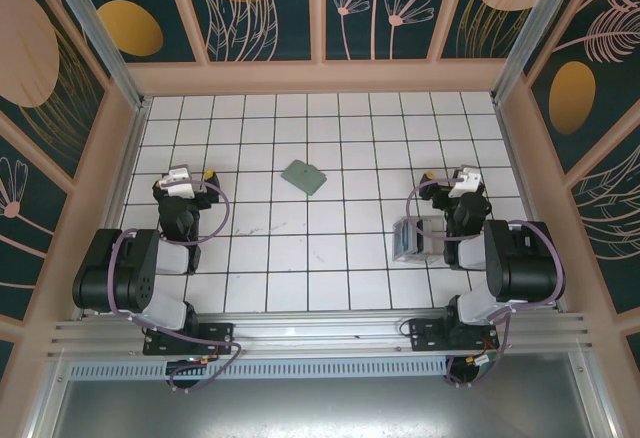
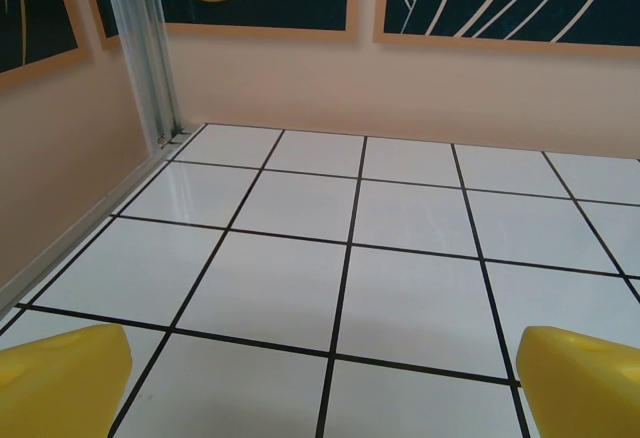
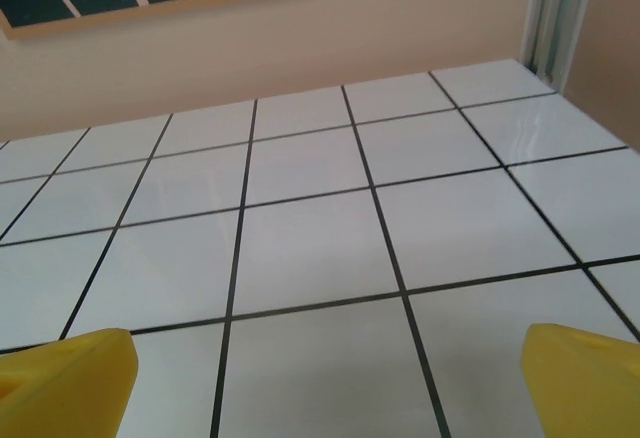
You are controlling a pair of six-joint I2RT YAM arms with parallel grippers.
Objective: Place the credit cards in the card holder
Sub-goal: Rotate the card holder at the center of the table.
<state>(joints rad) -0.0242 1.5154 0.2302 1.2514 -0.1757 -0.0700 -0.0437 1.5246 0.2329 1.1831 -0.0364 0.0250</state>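
The credit cards lie flat on the white tiled floor [image 1: 320,258], a grey-green patch near the middle, a little toward the back. The card holder is the translucent box by my right arm. My left gripper [image 1: 192,172] rests at the left, about three tiles from the cards, and stands open with bare tiles between its yellow fingertips [image 2: 66,378]. My right gripper [image 1: 447,174] rests at the right and is also open, its yellow fingertips [image 3: 584,378] wide apart over bare tiles. In the wrist views the left gripper [image 2: 325,398] and right gripper [image 3: 325,398] hold nothing.
The translucent grey-white card holder stands on the floor just left of the right arm [image 1: 515,263]. Beige walls with metal corner posts [image 2: 150,53] enclose the floor on three sides. The left arm [image 1: 125,268] is folded at the near left.
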